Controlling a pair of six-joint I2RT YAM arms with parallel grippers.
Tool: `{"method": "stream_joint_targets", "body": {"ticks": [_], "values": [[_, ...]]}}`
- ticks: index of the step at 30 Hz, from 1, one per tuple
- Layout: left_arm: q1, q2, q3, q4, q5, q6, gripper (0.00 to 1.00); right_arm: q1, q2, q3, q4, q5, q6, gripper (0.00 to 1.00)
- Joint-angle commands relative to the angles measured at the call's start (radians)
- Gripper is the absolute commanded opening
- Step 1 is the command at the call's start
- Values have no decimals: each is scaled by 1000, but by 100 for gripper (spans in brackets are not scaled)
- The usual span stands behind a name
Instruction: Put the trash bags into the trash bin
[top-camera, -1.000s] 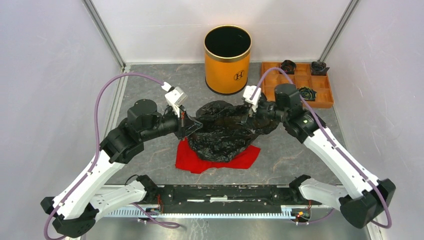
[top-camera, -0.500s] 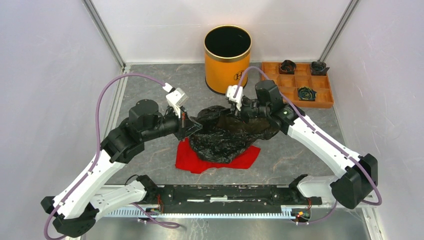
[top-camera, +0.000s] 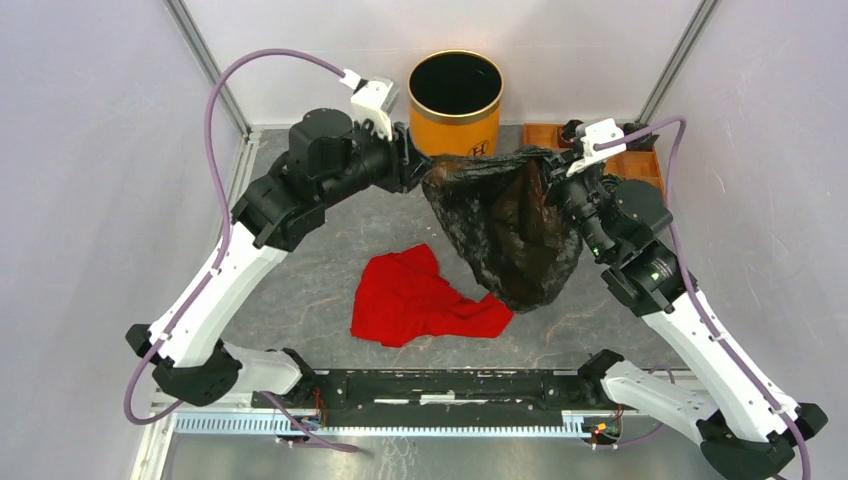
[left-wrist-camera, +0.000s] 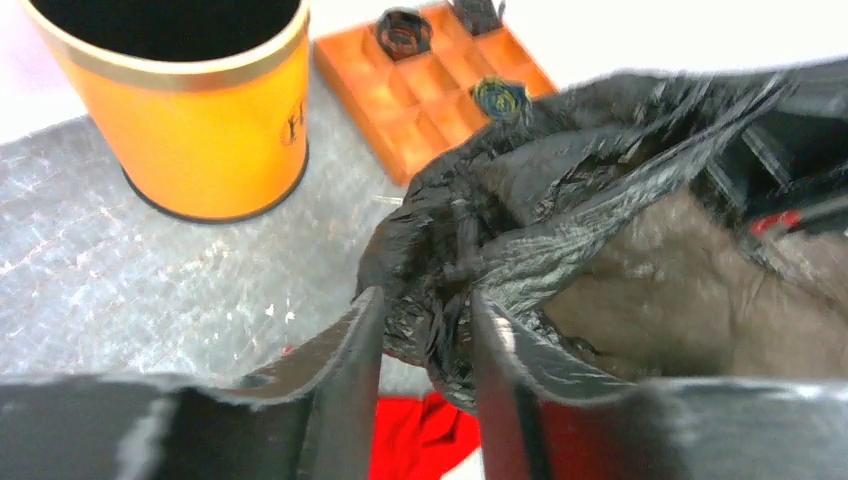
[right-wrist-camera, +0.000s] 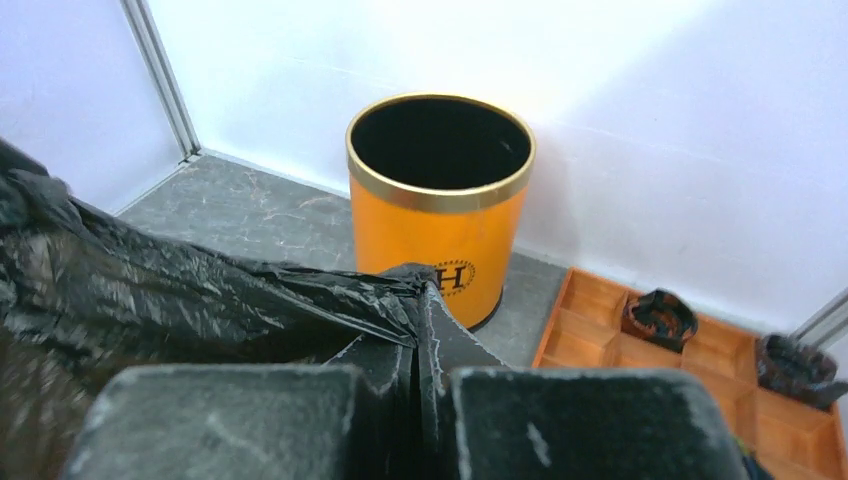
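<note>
The trash bags are one crinkled black bag (top-camera: 510, 230), hanging in the air stretched between my two grippers, just in front of the orange trash bin (top-camera: 455, 130). My right gripper (right-wrist-camera: 420, 295) is shut on the bag's (right-wrist-camera: 150, 290) top edge, level with the bin's (right-wrist-camera: 430, 230) logo. My left gripper (left-wrist-camera: 428, 300) has its fingers apart, and a bunch of the bag (left-wrist-camera: 620, 220) lies between the tips. In the top view the left gripper (top-camera: 418, 170) sits beside the bin's lower left. The right gripper (top-camera: 553, 165) is at the bag's right corner.
A red cloth (top-camera: 420, 300) lies flat on the table below and left of the bag. An orange-brown compartment tray (right-wrist-camera: 600, 320) with small rolled dark bundles (right-wrist-camera: 660, 315) stands right of the bin. White walls and metal posts close in the back corners.
Both arms have risen toward the bin and lifted the bag off the red cloth. The right gripper closed on the bag's edge. The left gripper's fingers have parted.
</note>
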Motion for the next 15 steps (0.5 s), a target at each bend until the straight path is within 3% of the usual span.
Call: {"method": "stream_joint_targets", "body": {"ticks": [1,3,4,5,8,10,15], "values": [[4,11,73,-10,-86,-87,61,0,20,-42,16,109,168,0],[4,-41,-64,24,-97,-140,87,-1,-13,-132,52,118,221,0],[4,-83,-140,35,-102,-162,96,0,-38,-188,84,108,244,0],[4,-111,-208,32,-111,-186,99,-1,-57,-231,118,86,263,0],[4,-193,-388,30,-104,-295,100,1,-92,-315,183,40,319,1],[4,-257,-526,128,-23,-400,100,0,-94,-336,192,27,345,1],[2,-317,-848,651,226,-724,100,2,-93,-343,198,43,400,0]]}}
